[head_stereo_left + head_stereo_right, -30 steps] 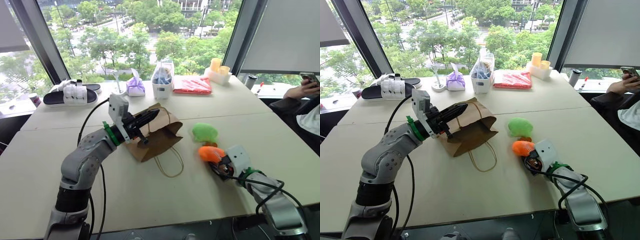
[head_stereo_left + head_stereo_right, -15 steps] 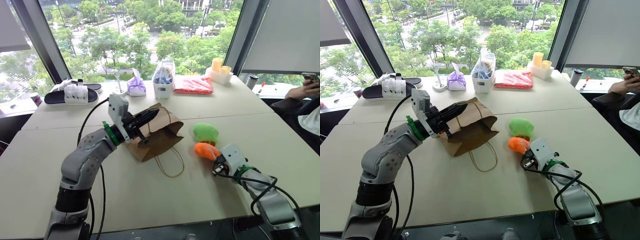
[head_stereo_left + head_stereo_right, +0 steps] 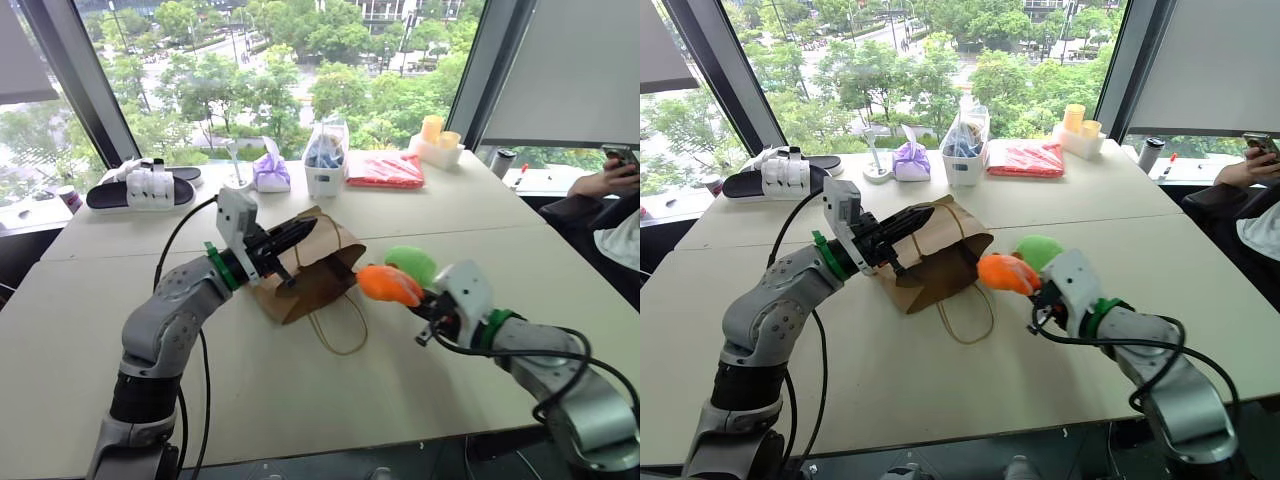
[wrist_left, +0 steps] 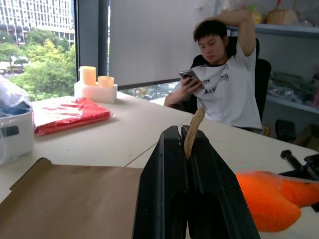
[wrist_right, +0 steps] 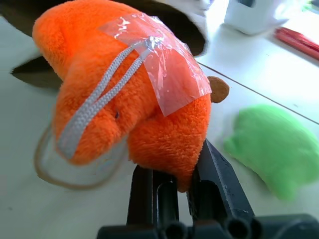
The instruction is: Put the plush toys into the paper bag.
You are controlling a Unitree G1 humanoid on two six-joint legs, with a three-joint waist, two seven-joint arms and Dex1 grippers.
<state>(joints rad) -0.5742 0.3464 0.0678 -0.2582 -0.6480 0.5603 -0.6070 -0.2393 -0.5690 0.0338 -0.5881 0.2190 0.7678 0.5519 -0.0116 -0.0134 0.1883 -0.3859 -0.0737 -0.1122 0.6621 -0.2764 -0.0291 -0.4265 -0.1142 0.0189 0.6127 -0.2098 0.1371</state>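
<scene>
The left tool (image 3: 300,236) was closed on the upper cord handle of the paper bag (image 3: 315,275), pinching the brown cord between its two black fingers (image 4: 172,189) and holding that handle raised. The bag lay on its side on the surface (image 3: 300,400), its mouth turned toward 3 o'clock and a cord handle (image 3: 335,335) trailing at its 6 o'clock side. The right tool (image 5: 172,186) was clamped on the lower part of the orange plush toy (image 3: 388,284), which was held clear of the surface just beside the bag's mouth. The green plush toy (image 3: 411,263) lay on the surface at about 1 o'clock from the orange one, close behind it.
</scene>
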